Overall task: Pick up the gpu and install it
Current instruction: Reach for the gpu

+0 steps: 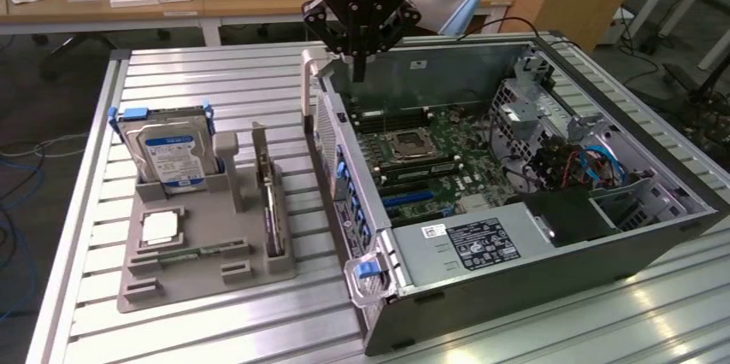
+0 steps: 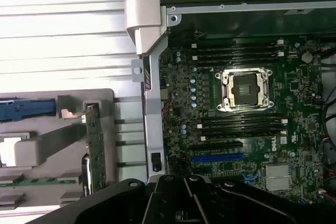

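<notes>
The gpu stands on edge in a slot of the grey holder tray, on the exterior view's left of the open computer case. In the wrist view the gpu shows as a thin green card edge with a silver bracket end. My gripper hangs above the case's far left corner, well apart from the gpu, fingers shut together with nothing between them. The wrist view shows the gripper over the case wall beside the motherboard, whose blue card slot lies bare.
The holder tray also carries a silver hard drive with a blue-white label, a processor chip and a narrow memory stick. A clear plastic latch handle sticks out at the case's near corner. A wooden desk stands behind the slatted table.
</notes>
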Robot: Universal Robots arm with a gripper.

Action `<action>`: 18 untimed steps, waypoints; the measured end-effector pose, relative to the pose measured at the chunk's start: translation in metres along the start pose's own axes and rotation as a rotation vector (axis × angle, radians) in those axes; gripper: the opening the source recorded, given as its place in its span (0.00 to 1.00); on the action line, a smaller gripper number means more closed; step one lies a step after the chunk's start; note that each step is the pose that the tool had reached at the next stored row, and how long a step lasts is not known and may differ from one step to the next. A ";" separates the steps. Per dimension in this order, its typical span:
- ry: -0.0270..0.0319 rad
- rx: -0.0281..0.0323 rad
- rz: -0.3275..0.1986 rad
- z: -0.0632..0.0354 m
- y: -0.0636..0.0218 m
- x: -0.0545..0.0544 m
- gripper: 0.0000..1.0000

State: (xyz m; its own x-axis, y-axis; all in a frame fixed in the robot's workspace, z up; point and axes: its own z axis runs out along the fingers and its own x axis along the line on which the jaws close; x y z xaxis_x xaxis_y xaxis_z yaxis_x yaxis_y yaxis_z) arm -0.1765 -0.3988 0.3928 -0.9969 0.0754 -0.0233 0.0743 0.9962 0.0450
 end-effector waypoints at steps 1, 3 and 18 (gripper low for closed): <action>0.0000 0.0000 0.000 0.0000 0.0000 0.000 0.11; 0.0000 0.0000 0.000 0.0000 -0.0001 0.001 0.11; 0.0000 0.0001 0.000 -0.0001 -0.0005 0.006 0.11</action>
State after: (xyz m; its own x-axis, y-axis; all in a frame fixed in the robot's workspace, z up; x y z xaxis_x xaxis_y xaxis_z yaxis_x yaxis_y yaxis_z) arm -0.1824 -0.3989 0.3928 -0.9969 0.0752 -0.0233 0.0741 0.9962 0.0449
